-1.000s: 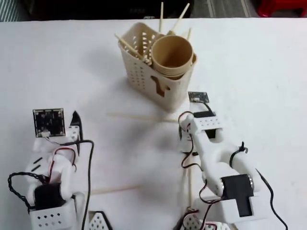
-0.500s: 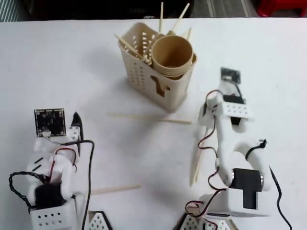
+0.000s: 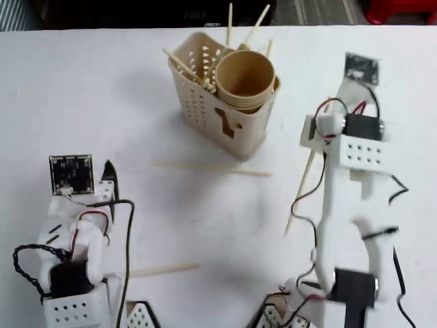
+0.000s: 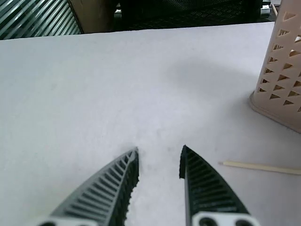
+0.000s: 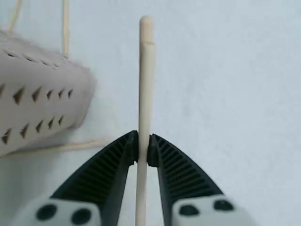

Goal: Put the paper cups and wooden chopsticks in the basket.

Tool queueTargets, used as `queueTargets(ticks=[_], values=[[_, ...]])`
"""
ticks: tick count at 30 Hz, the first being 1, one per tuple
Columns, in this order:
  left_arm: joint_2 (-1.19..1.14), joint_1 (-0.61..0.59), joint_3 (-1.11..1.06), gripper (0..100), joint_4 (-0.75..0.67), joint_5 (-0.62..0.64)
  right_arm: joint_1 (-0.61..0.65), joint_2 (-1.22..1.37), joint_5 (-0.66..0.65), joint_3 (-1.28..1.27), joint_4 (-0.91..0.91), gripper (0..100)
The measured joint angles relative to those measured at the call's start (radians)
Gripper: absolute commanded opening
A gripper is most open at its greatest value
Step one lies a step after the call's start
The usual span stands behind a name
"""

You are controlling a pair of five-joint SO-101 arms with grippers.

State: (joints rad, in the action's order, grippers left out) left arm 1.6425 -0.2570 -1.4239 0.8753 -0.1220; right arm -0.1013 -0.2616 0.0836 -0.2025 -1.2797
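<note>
Well left of the basket (image 3: 198,102), toward the arm bases, the left gripper (image 4: 159,155) sits low over the table, jaws spread, with nothing between them. A loose chopstick (image 3: 212,167) lies crosswise just in front of the basket, and a second chopstick (image 3: 164,270) lies farther out. The paper cups (image 3: 244,75) stand stacked inside the basket. Right of the basket, the right gripper (image 5: 143,141) pinches the held chopsticks (image 3: 300,188). Their long axis runs alongside the basket rather than pointing at it. I'd say this nearer arm must swing them leftward over the rim. From overhead the arm hides the pinch; its wrist camera shows it, and two stick ends.
</note>
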Motion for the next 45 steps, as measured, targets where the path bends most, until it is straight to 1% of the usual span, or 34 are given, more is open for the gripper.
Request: queueTargets(ticks=[6, 10, 14, 17, 21, 25, 32, 37, 42, 43, 45], values=[[0.0, 0.0, 0.0, 16, 0.0, 0.0, 0.018, -0.184, 0.0, 0.1, -0.015, 1.8], [0.0, 0.0, 0.0, 16, 0.0, 0.0, 0.109, -0.256, 0.0, 0.183, -0.017, 1.8], [0.0, 0.0, -0.015, 16, 0.0, 0.0, 0.203, -0.27, 0.0, 0.295, -0.011, 1.8], [0.0, 0.0, -0.034, 16, -0.006, 0.0, 0.253, -0.27, 0.0, 0.331, 0.072, 1.8], [0.0, 0.0, -0.057, 16, -0.041, 0.0, 0.31, -0.27, 0.0, 0.334, 0.265, 1.8], [0.0, 0.0, -0.06, 16, -0.044, 0.0, 0.379, -0.245, 0.0, 0.344, 0.459, 1.8], [0.0, 0.0, -0.06, 16, -0.044, 0.0, 0.434, -0.075, 0.0, 0.344, 0.736, 1.8], [0.0, 0.0, -0.06, 16, -0.044, 0.0, 0.466, 0.044, 0.0, 0.342, 0.832, 1.8], [0.0, 0.0, -0.06, 16, -0.044, 0.0, 0.482, 0.12, 0.0, 0.342, 0.864, 2.3], [0.0, 0.0, -0.06, 16, -0.044, 0.0, 0.48, 0.13, 0.0, 0.342, 0.864, 3.8], [0.0, 0.0, -0.06, 16, -0.044, 0.0, 0.479, 0.149, 0.0, 0.342, 0.864, 10.4]])
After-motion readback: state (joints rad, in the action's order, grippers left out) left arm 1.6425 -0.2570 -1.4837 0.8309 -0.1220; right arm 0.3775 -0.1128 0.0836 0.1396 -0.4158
